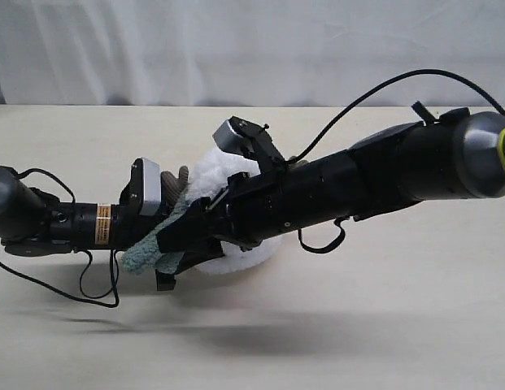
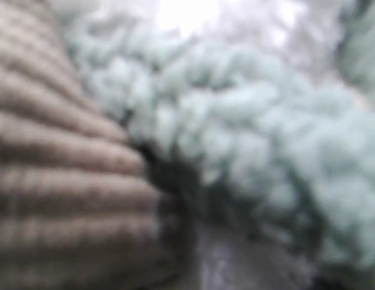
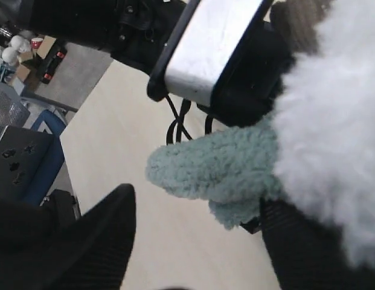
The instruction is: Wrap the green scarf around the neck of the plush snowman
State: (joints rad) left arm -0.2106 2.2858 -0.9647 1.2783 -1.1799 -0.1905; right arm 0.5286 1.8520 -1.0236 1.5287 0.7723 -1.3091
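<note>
The plush snowman [image 1: 229, 172] is held in my left gripper just over the table, behind my right arm, its white fur filling one side of the right wrist view [image 3: 332, 139]. A brown twig arm [image 1: 174, 184] sticks out beside the left wrist camera. The green scarf [image 1: 145, 253] hangs from the snowman toward the table, and its rounded end [image 3: 205, 166] shows just beyond my right gripper [image 3: 196, 208]. That gripper is open with bare table between its fingers, one finger [image 3: 308, 241] against the white fur. The left wrist view is a blur of green scarf [image 2: 266, 133] and brown ribbed twig arm [image 2: 60, 181]; its jaws are hidden.
My right arm [image 1: 358, 175] reaches across the middle in front of the snowman to the left arm [image 1: 73, 223]. The left arm's silver camera housing [image 3: 211, 42] sits close above the scarf end. Black cables [image 1: 89, 280] trail on the pale table [image 1: 382, 325].
</note>
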